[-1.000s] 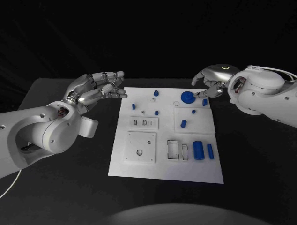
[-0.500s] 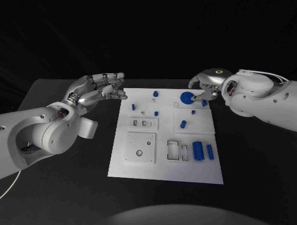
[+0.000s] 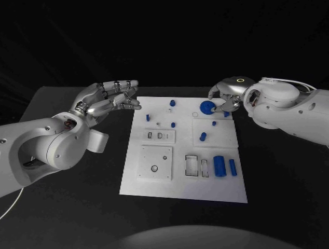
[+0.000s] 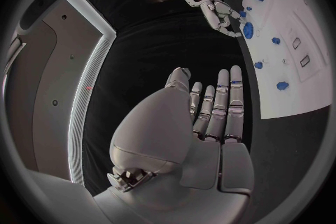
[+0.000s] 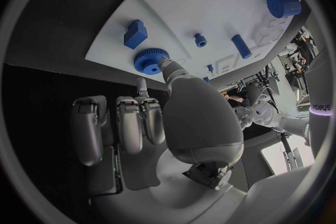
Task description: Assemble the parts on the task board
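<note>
A black table point(image 3: 74, 207) sits in a dark room, with nothing readable beyond its far edge. In the middle of the table lies a white board point(image 3: 183, 189), long side running away from the robot. The board has several rectangular recesses in its near half and small blue parts scattered across it.

Near the board's far right corner sits a round blue gear point(image 3: 207, 107) with a toothed rim. Just beside it, on the right edge, is a small blue block point(image 3: 227, 113). A little nearer on the right half lies a short blue peg point(image 3: 203, 137). At the near right are a thick blue cylinder point(image 3: 220, 166) and a thinner blue bar point(image 3: 232, 166), side by side. Small blue pegs stand along the far left part of the board.

The left hand point(image 3: 108, 99) hovers above the table just off the board's far left corner. Its fingers are straight, slightly apart and holding nothing; the palm faces back toward the robot, as the left wrist view shows.

The right hand point(image 3: 228, 96) reaches in over the board's far right corner. In the right wrist view, one fingertip point(image 5: 165, 63) touches the rim of the gear, while the other fingers point(image 5: 130, 123) are folded back toward the palm. Nothing is lifted.
</note>
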